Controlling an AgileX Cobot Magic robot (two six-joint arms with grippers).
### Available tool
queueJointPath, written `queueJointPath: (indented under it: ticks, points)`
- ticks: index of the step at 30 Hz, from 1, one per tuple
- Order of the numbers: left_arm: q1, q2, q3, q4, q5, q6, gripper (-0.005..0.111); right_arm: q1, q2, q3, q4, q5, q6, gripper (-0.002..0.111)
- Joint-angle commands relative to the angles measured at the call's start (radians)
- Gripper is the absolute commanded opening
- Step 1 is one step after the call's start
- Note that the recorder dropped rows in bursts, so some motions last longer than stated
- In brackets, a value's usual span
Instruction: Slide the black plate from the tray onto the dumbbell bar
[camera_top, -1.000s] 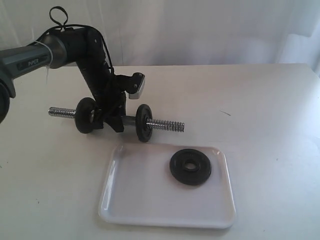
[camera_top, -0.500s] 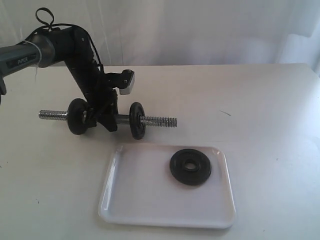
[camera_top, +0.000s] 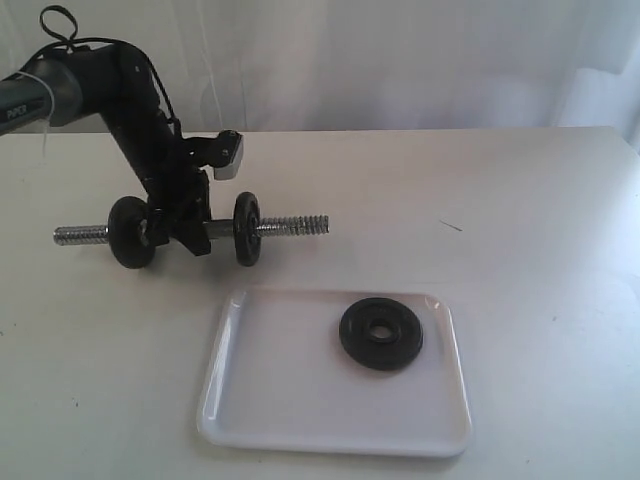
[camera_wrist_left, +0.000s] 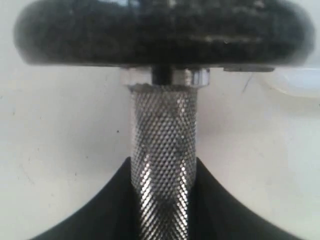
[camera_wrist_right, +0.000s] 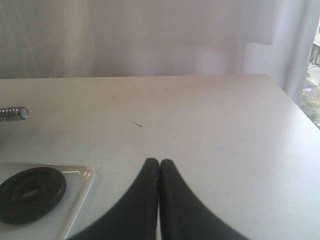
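Note:
The black plate (camera_top: 381, 334) lies flat in the white tray (camera_top: 260, 400), toward its far right corner; it also shows in the right wrist view as the black plate (camera_wrist_right: 30, 194) inside the tray (camera_wrist_right: 80, 197). The dumbbell bar (camera_top: 290, 226) is held above the table, left of the tray, with two black discs (camera_top: 247, 229) (camera_top: 131, 232) on it. My left gripper (camera_top: 188, 232) is shut on the bar's knurled middle (camera_wrist_left: 162, 165), between the discs. My right gripper (camera_wrist_right: 159, 162) is shut and empty over the table, right of the tray; it is out of the exterior view.
The bar's threaded end (camera_wrist_right: 14, 113) pokes into the right wrist view. The table's right edge (camera_wrist_right: 295, 107) runs near a white curtain (camera_top: 400, 60) at the back. A small dark mark (camera_top: 452, 226) lies on the tabletop.
My left arm has carried the dumbbell bar to the left and a little farther back, away from the tray. The black plate in the tray has not moved.

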Motion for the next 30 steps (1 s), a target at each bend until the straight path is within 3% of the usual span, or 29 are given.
queueJointPath:
  ticks: [1,13,23,30]
  points:
    - [0.040,-0.076,-0.018,-0.029,0.093,-0.039,0.000,0.001,-0.003,0.001,0.003,-0.010,0.002,0.000]
    - [0.037,-0.146,0.142,0.082,0.093,-0.052,0.000,0.001,-0.003,0.001,0.003,-0.012,0.002,0.000]
    - [0.037,-0.305,0.383,0.125,0.093,-0.037,0.000,0.001,-0.003,0.001,0.003,-0.010,0.002,0.000]
    - [0.036,-0.370,0.545,0.125,0.000,-0.035,0.000,0.001,-0.003,0.001,0.003,-0.012,0.002,0.000]
